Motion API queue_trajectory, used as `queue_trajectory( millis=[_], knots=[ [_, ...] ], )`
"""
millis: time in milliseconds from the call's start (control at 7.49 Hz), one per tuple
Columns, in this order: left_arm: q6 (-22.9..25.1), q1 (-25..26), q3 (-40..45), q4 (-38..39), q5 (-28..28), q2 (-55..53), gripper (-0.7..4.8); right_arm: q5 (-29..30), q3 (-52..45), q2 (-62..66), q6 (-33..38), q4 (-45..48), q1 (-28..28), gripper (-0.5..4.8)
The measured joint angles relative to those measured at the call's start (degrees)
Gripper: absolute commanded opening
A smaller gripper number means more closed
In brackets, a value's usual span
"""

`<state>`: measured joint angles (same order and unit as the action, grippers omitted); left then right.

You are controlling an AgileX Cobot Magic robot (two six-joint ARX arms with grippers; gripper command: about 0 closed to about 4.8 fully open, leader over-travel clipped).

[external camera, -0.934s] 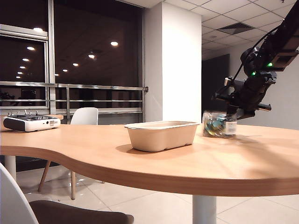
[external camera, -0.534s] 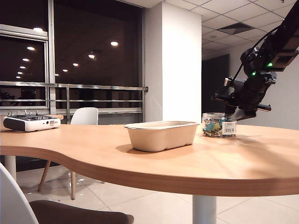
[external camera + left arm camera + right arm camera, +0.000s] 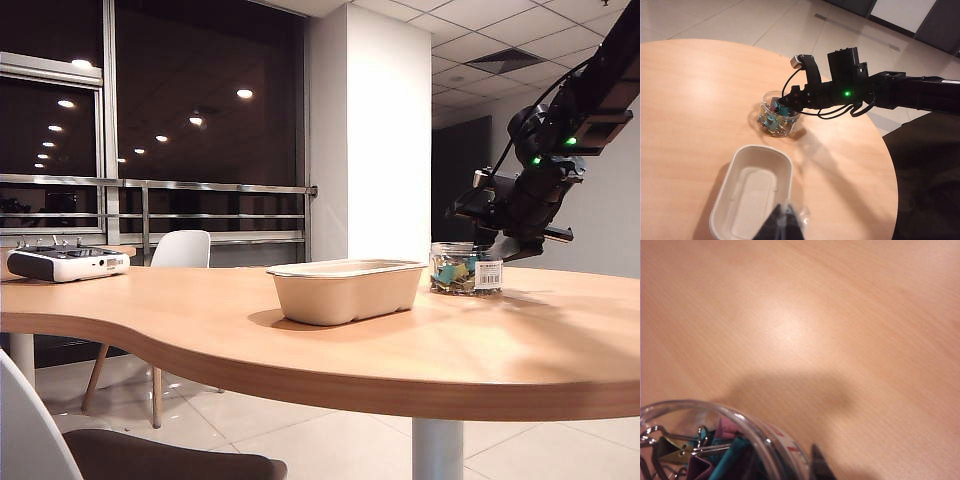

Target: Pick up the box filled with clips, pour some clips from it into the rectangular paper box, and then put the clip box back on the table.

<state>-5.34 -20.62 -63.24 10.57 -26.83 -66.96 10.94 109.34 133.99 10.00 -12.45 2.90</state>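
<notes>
On the right side of the exterior view, the jar of clips (image 3: 466, 269) stands upright on the desk (image 3: 300, 330), just beside the paper tray (image 3: 346, 290), with the right gripper (image 3: 492, 222) hanging right above its rim; the jaws look parted and no longer clasp the jar, though whether a finger brushes it cannot be told. A white barcode label (image 3: 487, 275) faces the camera, its print too small to read. Far left on the desk sits a white-grey controller (image 3: 66, 263). From the left wrist view, the left gripper (image 3: 785, 220) shows only as a dark tip over the near end of the tray (image 3: 752, 195), and its jaws cannot be judged open or closed. Beyond the tray the jar (image 3: 778, 118) sits open-topped with teal clips (image 3: 772, 121) inside, the right gripper (image 3: 790, 100) at its rim. Close up in the right wrist view, the jar's clear rim (image 3: 752, 432) and clips (image 3: 725, 455) fill a corner over bare desk (image 3: 805, 315); one dark fingertip (image 3: 819, 467) lies just outside the jar wall beside the label's edge.
</notes>
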Motion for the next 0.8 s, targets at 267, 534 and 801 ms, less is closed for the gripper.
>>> queue_trajectory(
  millis=[267,534,801],
  knots=[
    [0.0,0.0,0.0,0.0,0.0,0.0,-0.06,0.0,0.2,-0.1,-0.2,0.1,0.0,-0.05],
    [0.0,0.0,0.0,0.0,0.0,0.0,-0.06,-0.4,0.2,0.0,-1.1,0.1,0.0,-0.05],
    [0.0,0.0,0.0,0.0,0.0,0.0,-0.06,-0.4,0.2,0.0,-1.1,0.1,0.0,-0.05]
  ],
)
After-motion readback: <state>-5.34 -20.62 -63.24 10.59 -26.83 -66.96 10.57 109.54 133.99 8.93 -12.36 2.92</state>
